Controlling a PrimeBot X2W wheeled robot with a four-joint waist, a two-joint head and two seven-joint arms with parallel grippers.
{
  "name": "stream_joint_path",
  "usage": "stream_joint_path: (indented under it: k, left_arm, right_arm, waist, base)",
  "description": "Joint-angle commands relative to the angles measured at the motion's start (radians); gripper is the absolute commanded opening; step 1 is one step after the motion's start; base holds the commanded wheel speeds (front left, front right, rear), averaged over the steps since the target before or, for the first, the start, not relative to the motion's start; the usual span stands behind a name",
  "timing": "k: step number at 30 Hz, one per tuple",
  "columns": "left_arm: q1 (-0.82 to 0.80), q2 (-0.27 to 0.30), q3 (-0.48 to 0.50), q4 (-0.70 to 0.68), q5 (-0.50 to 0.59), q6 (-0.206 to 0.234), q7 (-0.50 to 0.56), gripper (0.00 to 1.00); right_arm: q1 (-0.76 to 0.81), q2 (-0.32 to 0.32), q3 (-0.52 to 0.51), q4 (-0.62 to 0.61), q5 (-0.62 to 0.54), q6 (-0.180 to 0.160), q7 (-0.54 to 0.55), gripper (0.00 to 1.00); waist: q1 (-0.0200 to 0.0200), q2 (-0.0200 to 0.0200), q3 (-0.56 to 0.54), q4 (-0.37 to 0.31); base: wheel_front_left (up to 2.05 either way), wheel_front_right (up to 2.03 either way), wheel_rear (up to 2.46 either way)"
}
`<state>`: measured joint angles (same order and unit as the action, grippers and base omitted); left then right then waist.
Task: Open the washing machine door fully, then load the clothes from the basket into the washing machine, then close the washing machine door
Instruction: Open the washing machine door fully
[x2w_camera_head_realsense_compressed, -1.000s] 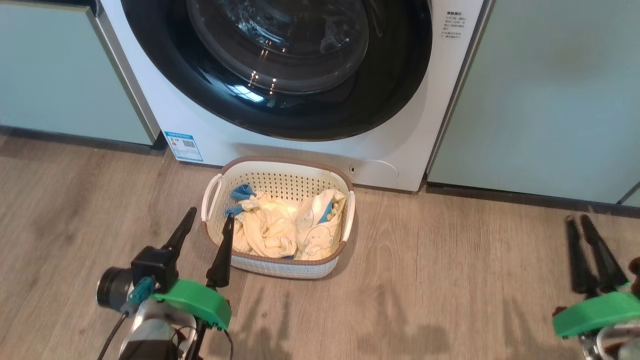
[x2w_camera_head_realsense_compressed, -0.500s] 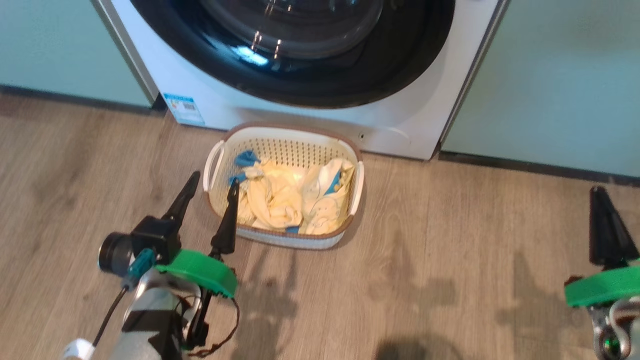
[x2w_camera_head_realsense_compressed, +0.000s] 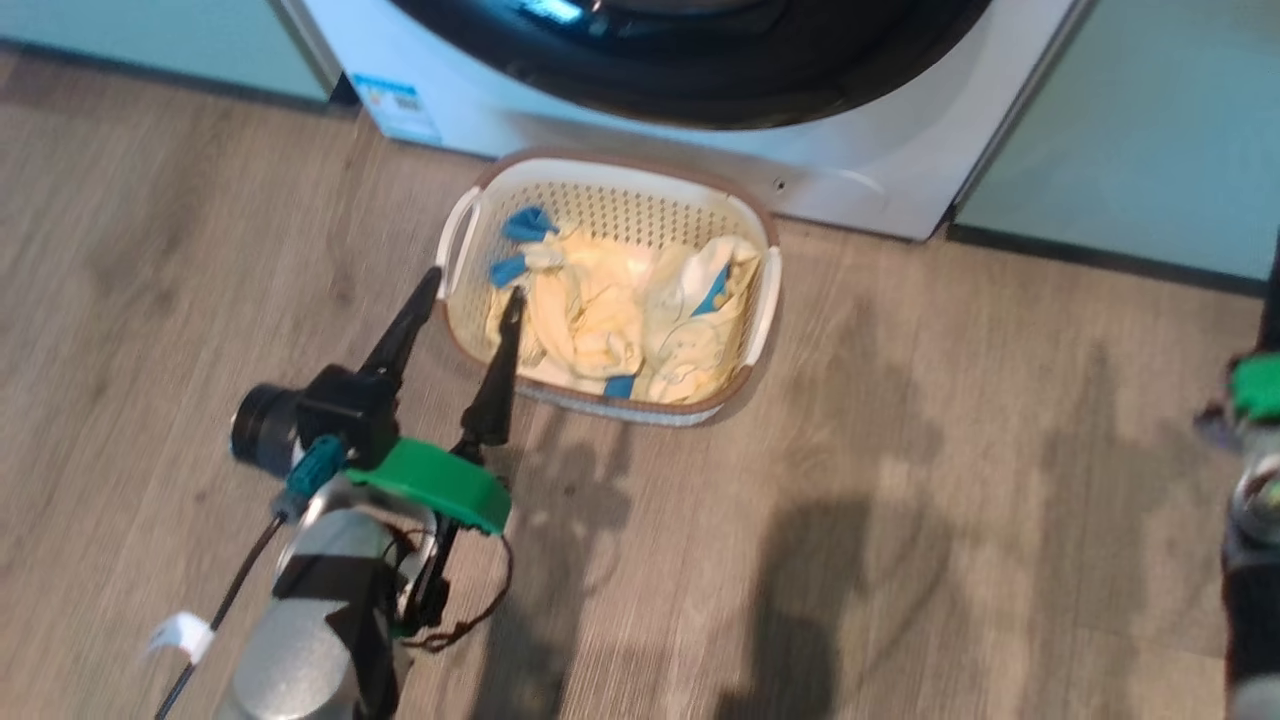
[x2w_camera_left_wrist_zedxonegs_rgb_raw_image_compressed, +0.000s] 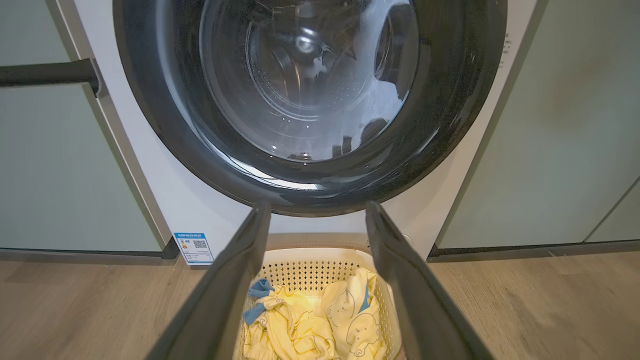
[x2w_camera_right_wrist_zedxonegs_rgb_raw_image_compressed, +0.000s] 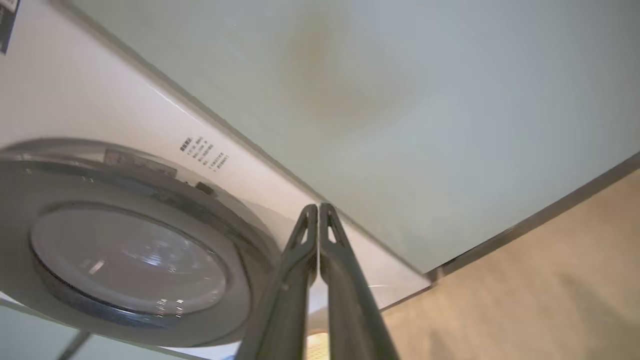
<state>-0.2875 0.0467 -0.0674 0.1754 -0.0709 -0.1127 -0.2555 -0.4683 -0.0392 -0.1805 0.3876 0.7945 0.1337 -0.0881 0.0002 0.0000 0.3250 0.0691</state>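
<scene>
Door (x2w_camera_left_wrist_zedxonegs_rgb_raw_image_compressed: 310, 100) shut; basket (x2w_camera_head_realsense_compressed: 620, 165) parked right under it for short haul. Left jaws wide, empty; right jaws pinched together, empty.

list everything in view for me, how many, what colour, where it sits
washing machine: one, white, between the cabinets
washing machine door: one, glossy black with a clear glass window, on the machine's front
energy label: one, blue, low on the machine's front, left side
basket: one, cream with a brown rim, on the floor in front of the machine
clothes: small heap, number unclear, pale yellow with blue trim, inside the basket
cabinets: pale green, on either side of the machine
floor: grey-brown wood look
left gripper: dark fingers, open, by the basket's near left corner
right gripper: dark fingers, shut, empty, pointing towards the machine's right edge
</scene>
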Motion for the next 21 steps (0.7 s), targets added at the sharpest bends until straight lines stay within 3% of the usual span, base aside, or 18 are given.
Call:
stream_joint_path:
  k: [1, 6, 11, 16, 21]
  left_arm:
    - [-0.037, 0.009, 0.028, -0.035, -0.001, -0.003, -0.006, 1.0]
    - [-0.063, 0.007, 0.001, -0.032, -0.006, -0.004, -0.006, 1.0]
    - [-0.075, 0.005, -0.014, -0.029, -0.01, -0.004, -0.006, 1.0]
    - [-0.079, 0.005, -0.017, -0.03, -0.01, -0.003, -0.006, 1.0]
    - [-0.088, 0.004, -0.025, -0.032, -0.009, -0.003, -0.006, 1.0]
  right_arm:
    - [-0.051, -0.012, 0.011, -0.024, 0.041, -0.003, 0.025, 0.0]
    - [-0.173, -0.017, -0.047, 0.027, 0.321, -0.003, 0.214, 0.0]
    - [-0.275, -0.03, -0.105, 0.112, 0.51, -0.003, 0.408, 0.0]
    - [-0.368, -0.057, -0.112, 0.183, 0.597, -0.003, 0.58, 0.0]
    - [-0.478, -0.078, -0.124, 0.245, 0.631, -0.003, 0.654, 0.0]
  waist:
    - [-0.0002, 0.0, 0.022, 0.018]
    - [-0.0002, 0.0, 0.052, 0.044]
    - [-0.0002, 0.0, 0.067, 0.061]
    - [-0.0002, 0.0, 0.083, 0.069]
    - [-0.0002, 0.0, 0.105, 0.076]
  base:
    - [0.0, 0.0, 0.0]
    - [0.0, 0.0, 0.0]
    - [0.0, 0.0, 0.0]
    - [0.0, 0.0, 0.0]
    - [0.0, 0.0, 0.0]
